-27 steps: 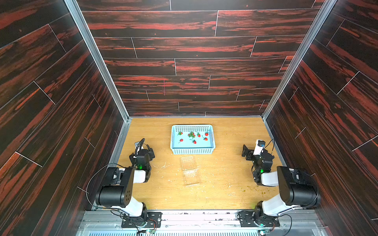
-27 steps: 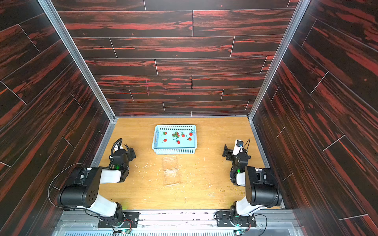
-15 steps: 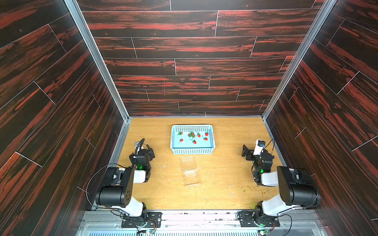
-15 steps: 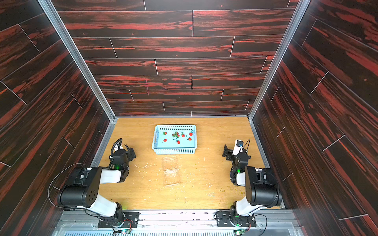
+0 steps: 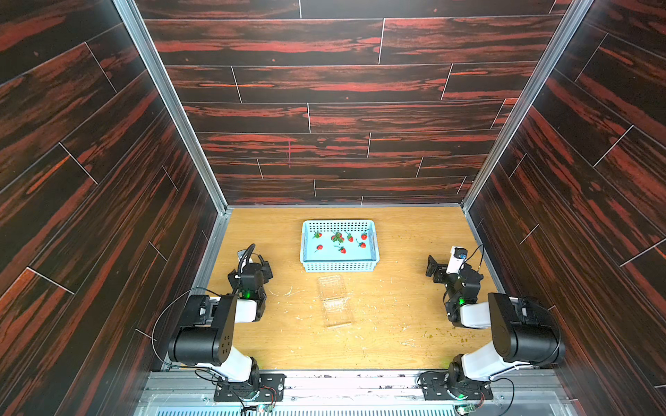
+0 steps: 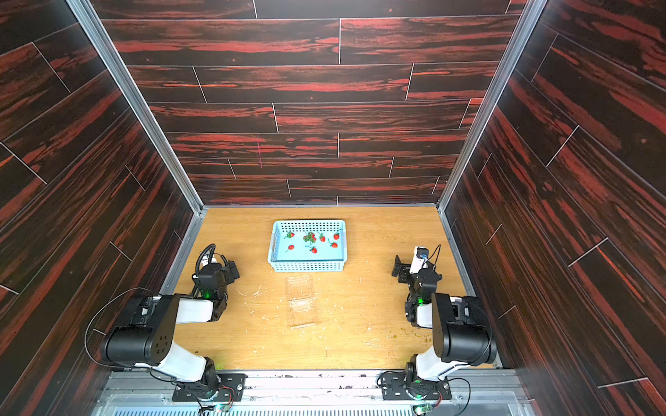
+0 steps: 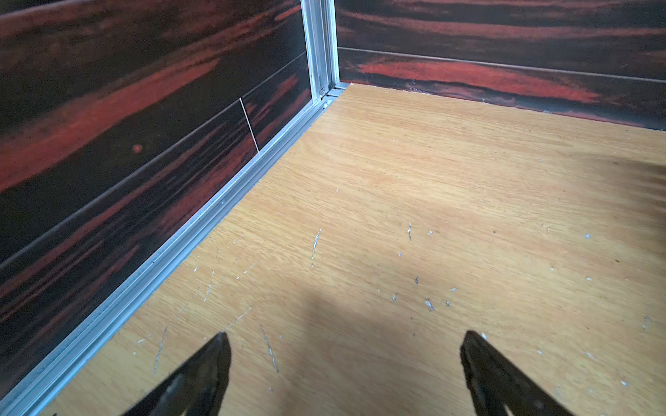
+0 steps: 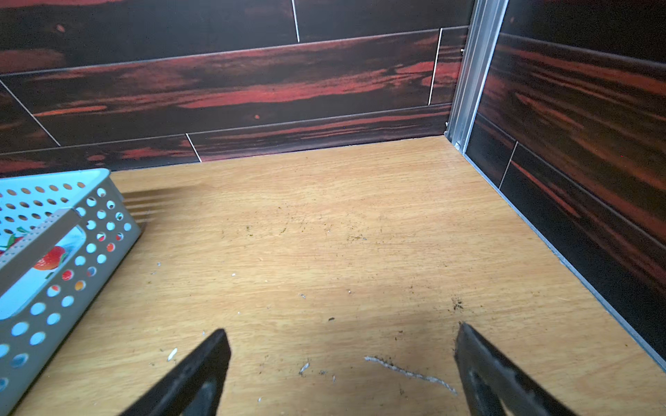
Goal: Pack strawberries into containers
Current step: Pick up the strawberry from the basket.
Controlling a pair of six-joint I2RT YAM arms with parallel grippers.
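Nothing moved, arms idle | left gripper (image 7: 344,345) and right gripper (image 8: 340,336) spread, empty | strawberries (image 5: 340,242) sit twelve o'clock of container (image 5: 333,302) (packing unstarted)

1. Left arm (image 5: 212,326), lower left in both top views: black housings, white links, looping black cable (image 5: 245,253), green light (image 5: 246,294).
2. Right arm (image 5: 519,333), lower right: matching black-and-white build, white wrist module (image 5: 453,263).
3. Fingers (image 7: 201,378): black, tapered.

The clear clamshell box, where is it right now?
In both top views the clamshell box lies centrally between the two arms, just nearer the robot than the blue basket.
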